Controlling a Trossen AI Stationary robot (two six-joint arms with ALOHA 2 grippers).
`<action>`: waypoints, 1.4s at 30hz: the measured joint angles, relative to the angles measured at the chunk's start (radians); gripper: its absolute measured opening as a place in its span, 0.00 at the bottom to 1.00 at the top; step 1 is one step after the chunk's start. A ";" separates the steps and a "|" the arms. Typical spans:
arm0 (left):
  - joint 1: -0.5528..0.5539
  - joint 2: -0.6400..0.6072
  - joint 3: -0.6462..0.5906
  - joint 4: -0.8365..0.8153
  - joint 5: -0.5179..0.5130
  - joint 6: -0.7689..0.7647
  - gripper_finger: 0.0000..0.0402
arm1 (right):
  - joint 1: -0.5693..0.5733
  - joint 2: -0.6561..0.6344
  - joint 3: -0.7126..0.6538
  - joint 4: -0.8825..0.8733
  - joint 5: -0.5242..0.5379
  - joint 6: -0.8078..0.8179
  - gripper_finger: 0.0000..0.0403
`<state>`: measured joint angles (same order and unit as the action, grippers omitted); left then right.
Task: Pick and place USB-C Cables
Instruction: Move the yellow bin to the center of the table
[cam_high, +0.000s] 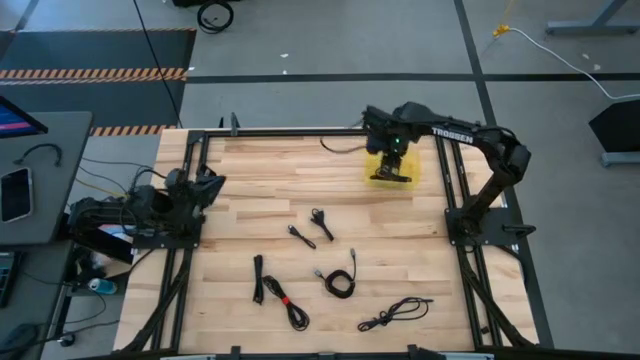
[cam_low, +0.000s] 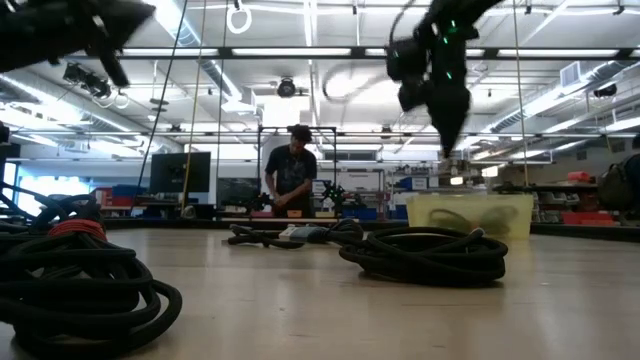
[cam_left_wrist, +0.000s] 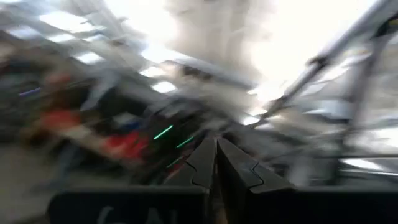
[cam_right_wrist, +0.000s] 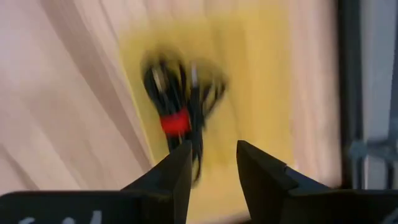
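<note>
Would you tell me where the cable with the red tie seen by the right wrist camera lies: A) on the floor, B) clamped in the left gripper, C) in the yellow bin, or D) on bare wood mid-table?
C: in the right wrist view the cable with the red tie lies inside the yellow bin, below the open right gripper.

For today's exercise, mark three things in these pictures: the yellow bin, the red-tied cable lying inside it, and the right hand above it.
yellow bin (cam_high: 425, 168): high view, bare right part of its floor.
red-tied cable (cam_right_wrist: 176, 122): right wrist view, on its red tie.
right hand (cam_right_wrist: 212, 163): right wrist view, midway between its open fingertips.
</note>
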<state>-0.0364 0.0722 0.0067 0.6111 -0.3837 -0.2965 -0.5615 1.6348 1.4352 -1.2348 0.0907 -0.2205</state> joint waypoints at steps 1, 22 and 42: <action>0.001 0.004 0.000 -0.047 -0.040 -0.024 0.06 | 0.007 0.000 0.046 -0.002 -0.018 0.021 0.33; 0.001 0.945 0.760 -0.669 -0.051 0.202 0.06 | 0.132 -0.003 0.860 -0.125 -0.190 0.204 0.33; 0.088 1.188 1.266 -1.544 -0.131 0.040 0.06 | 0.292 -0.172 0.058 -0.210 -0.017 0.403 0.33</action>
<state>0.0511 1.2597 1.2732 -0.9333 -0.5150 -0.2566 -0.2695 1.4628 1.4930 -1.4445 0.0738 0.1829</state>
